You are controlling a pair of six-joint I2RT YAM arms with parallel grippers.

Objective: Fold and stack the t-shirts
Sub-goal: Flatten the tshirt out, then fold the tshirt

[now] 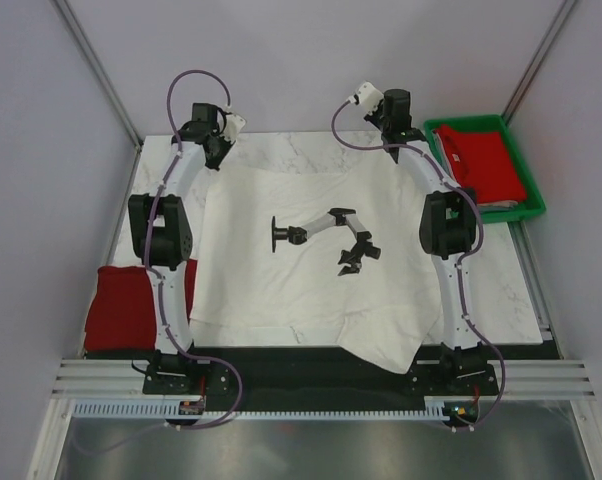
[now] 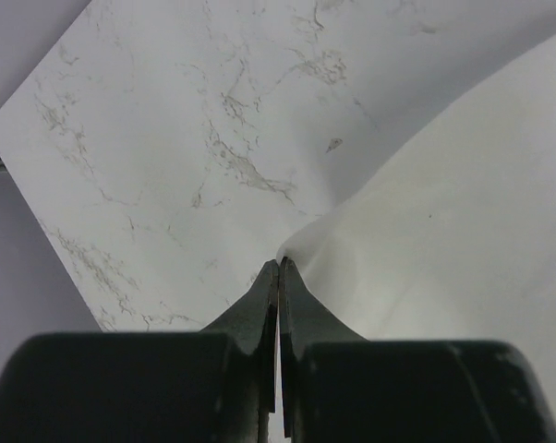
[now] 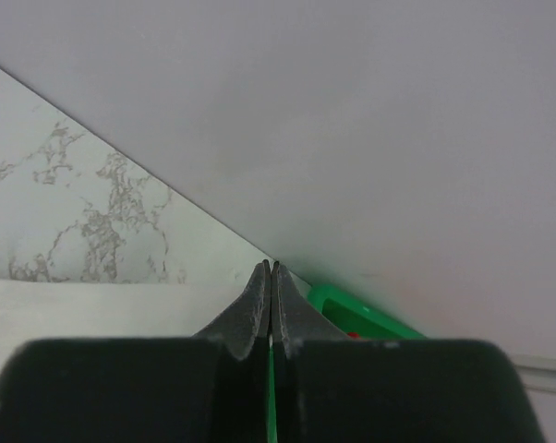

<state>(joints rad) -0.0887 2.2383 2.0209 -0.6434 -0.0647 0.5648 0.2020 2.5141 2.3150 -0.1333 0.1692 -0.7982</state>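
Pinching the white t-shirt [image 2: 444,240] by its corner between my left fingers [image 2: 259,314], right fingers [image 3: 257,309] shut, hold unclear; aiming for even, taut pulls.

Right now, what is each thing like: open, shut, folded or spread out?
white t-shirt: spread out flat, print facing up.
near red t-shirt: folded, lying on the left.
far red t-shirt: folded, inside the green tray.
left gripper: shut, pinching a corner of the white t-shirt.
right gripper: shut; cannot tell if it holds cloth.
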